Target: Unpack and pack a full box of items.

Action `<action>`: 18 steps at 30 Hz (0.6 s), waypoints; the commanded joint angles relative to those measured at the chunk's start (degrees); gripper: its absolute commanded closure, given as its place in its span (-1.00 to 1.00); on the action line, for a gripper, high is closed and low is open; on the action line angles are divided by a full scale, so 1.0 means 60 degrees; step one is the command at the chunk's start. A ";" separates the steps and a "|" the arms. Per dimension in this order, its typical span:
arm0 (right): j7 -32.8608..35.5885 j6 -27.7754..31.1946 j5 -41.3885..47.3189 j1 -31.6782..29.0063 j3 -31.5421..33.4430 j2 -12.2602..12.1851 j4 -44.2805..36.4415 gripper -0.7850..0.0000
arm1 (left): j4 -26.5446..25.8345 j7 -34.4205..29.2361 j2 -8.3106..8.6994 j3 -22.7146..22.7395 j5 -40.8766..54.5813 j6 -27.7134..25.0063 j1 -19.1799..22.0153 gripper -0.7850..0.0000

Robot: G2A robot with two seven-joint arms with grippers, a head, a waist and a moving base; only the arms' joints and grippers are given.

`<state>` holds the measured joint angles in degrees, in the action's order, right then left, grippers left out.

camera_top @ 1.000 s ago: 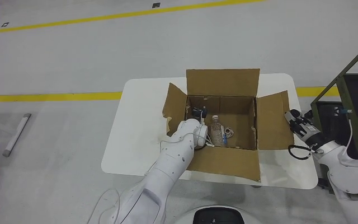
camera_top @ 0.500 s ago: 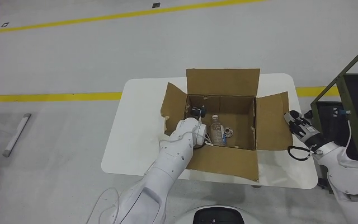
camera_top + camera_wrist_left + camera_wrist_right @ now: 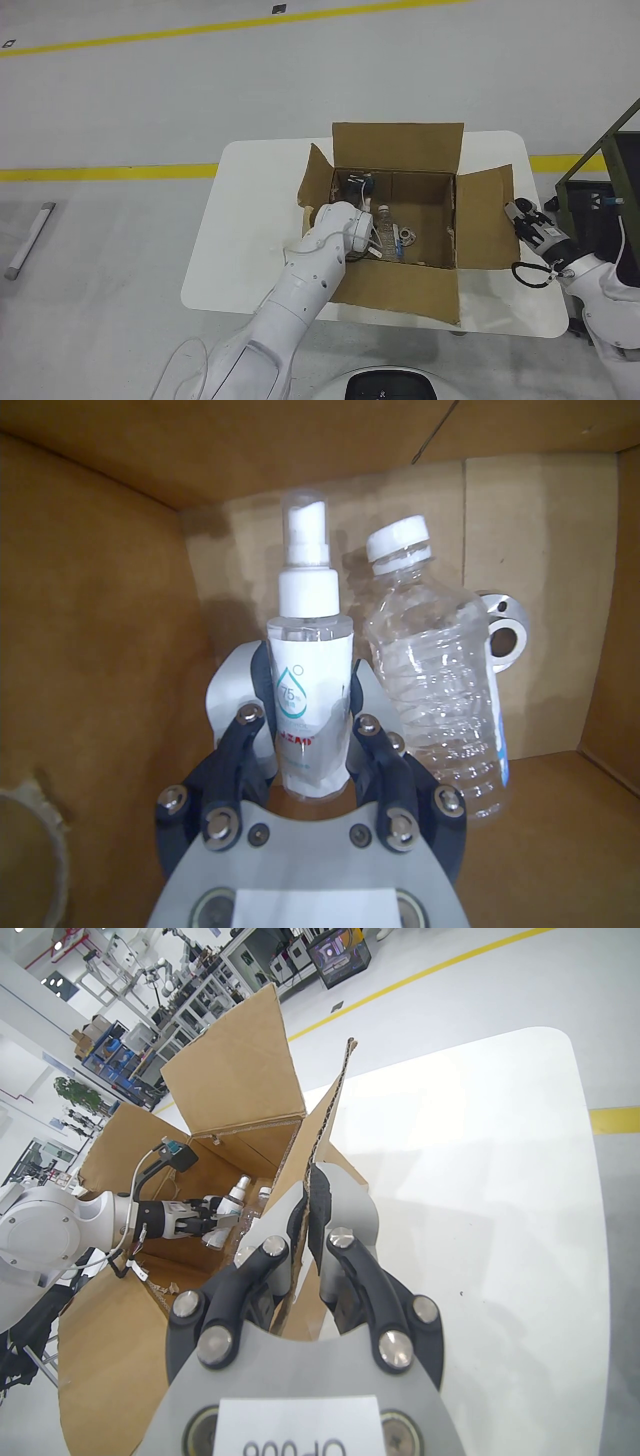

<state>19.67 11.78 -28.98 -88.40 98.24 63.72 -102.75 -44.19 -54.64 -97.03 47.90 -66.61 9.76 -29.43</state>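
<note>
An open cardboard box (image 3: 398, 147) stood on the white tabletop (image 3: 250, 230), all four flaps folded outward. The left arm reached down into the box near its left wall, where the left pincer (image 3: 307, 685) was closing on a clear spray bottle (image 3: 310, 650) with a white label and pump head, one finger on each side of the bottle's body. Just beside the spray bottle lay a clear water bottle (image 3: 435, 700) with a white cap, cap end toward the far wall of the box. A round metal flange (image 3: 505, 630) with holes lay partly hidden behind the water bottle, on the side away from the spray bottle. Outside the box, at its right side, the right pincer (image 3: 320, 1208) was closed on the edge of the right flap (image 3: 327, 1118), the corrugated edge pinched between its dark finger pads.
</note>
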 commanded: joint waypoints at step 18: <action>-0.0019 0.0054 -0.0105 -0.0021 0.0010 -0.0003 0.0033 0.91 | -0.1698 -0.0531 0.0411 0.0678 -0.1019 -0.0145 -0.1059 0.02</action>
<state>19.63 12.13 -29.60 -88.49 98.27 63.70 -102.57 -54.60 -58.02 -94.58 51.89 -72.58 8.92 -35.70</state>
